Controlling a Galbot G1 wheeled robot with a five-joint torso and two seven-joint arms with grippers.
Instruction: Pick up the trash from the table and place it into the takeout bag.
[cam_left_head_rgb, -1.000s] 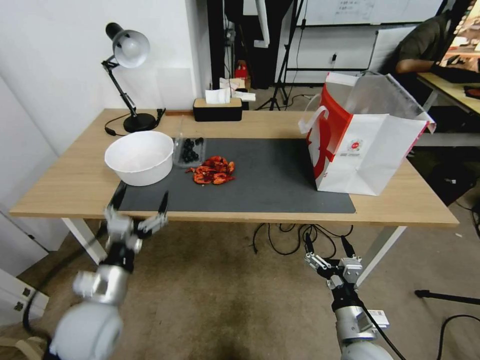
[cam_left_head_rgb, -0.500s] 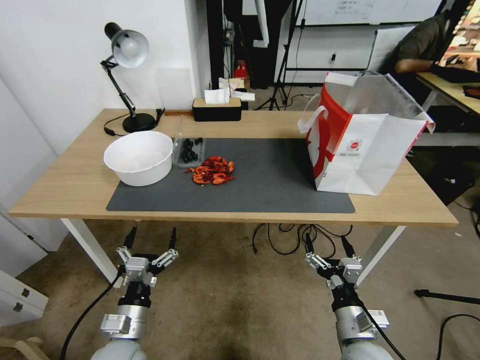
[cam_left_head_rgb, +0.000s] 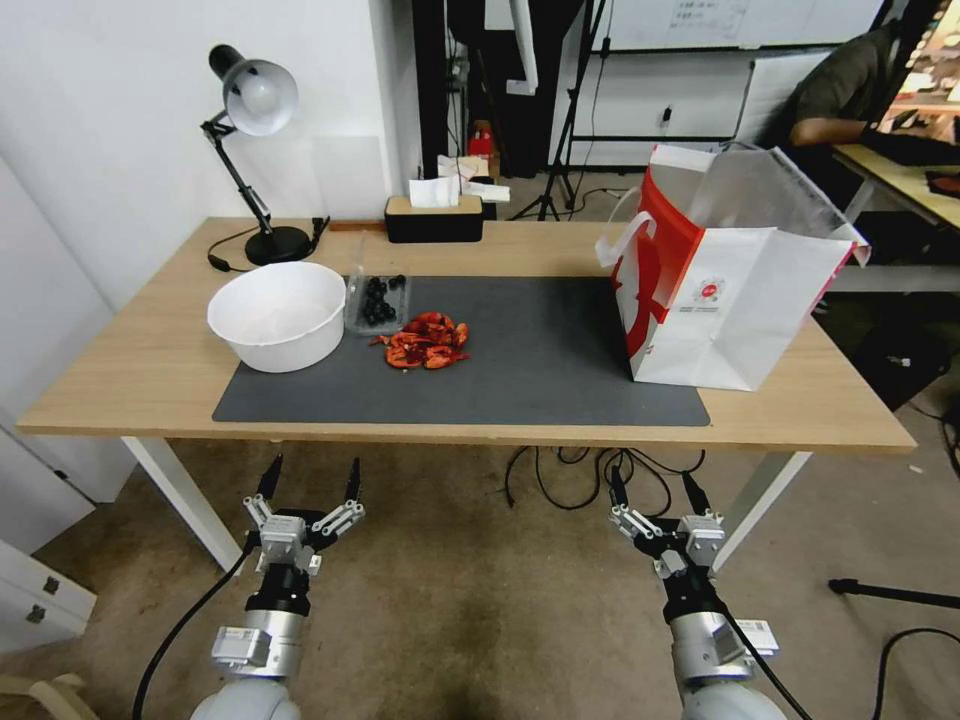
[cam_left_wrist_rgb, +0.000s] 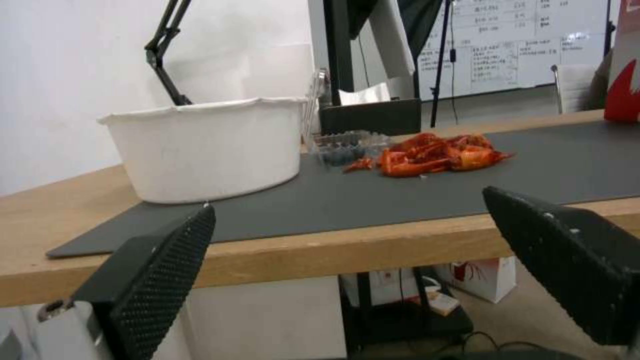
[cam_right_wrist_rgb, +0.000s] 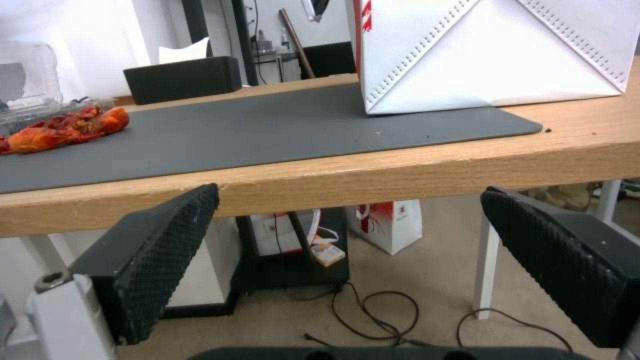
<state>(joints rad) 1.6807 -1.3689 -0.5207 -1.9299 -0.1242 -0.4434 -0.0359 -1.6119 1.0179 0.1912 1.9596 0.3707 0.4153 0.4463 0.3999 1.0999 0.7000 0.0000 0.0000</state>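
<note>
The trash is a heap of red-orange shell scraps on the dark grey mat of the light-wood table; it also shows from the wrists. A clear plastic tray of dark round pieces sits right behind it. At the mat's right end the takeout bag stands upright, its mouth wide. My left gripper hangs open below the table's front edge, left of centre, holding nothing. My right gripper hangs open at the same height, under the bag's side.
A large white bowl sits on the mat's left end, touching the tray. A desk lamp and a black tissue box stand along the back edge. Cables lie on the floor under the table.
My left arm has come down from the table's front edge by the bowl to a spot below it, fingers still spread. The right arm has not moved.
</note>
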